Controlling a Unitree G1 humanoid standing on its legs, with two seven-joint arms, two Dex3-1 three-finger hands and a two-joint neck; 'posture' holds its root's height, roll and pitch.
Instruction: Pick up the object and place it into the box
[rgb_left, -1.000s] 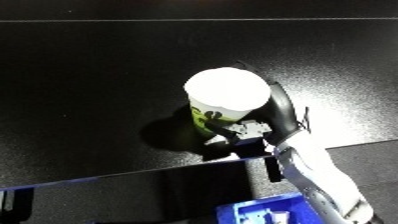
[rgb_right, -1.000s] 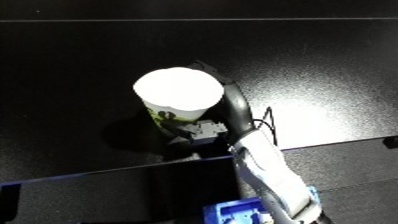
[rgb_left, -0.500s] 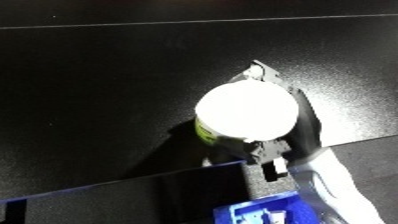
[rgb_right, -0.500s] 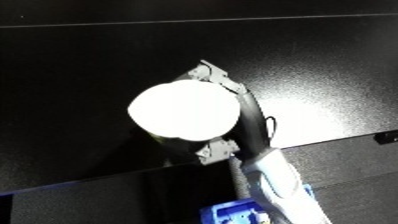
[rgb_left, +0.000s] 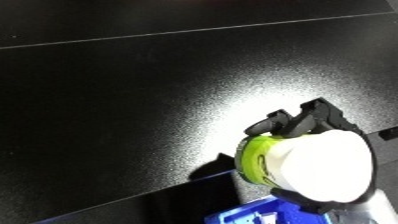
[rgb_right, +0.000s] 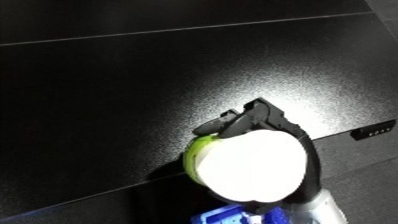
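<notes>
Holding position, lower right of frame: right hand (rgb_left: 306, 120), black, fingers curled round the object and clamped on it — fingertips visible above the lid's upper edge, more black showing beneath the lower edge.

Object: container (rgb_left: 258, 162), lime-green side wall with a broad white lid (rgb_right: 253, 167) facing the camera. Lifted off the surface in the hand, tilted so that the lid fills most of the lower right. What the print on the green wall says cannot be told.

Surface: black table (rgb_left: 124, 95), occupying the upper and left parts of the frame; a pale glare patch lies just above and left of the hand. A dark edge runs diagonally across the lower left.

Bin (rgb_right: 233, 215): blue, only a sliver showing at the bottom edge, directly below the held container. Its interior is partly visible, with light-blue and white things inside.

Left hand: not in view.

Step in hand, as judged: the carry — pickup done, placement not yet done.

Next move calls for: bringing the container over the bin's opening, lowering it inside, then uncurling the fingers. The bin being mostly out of frame, alignment is hard to judge.
</notes>
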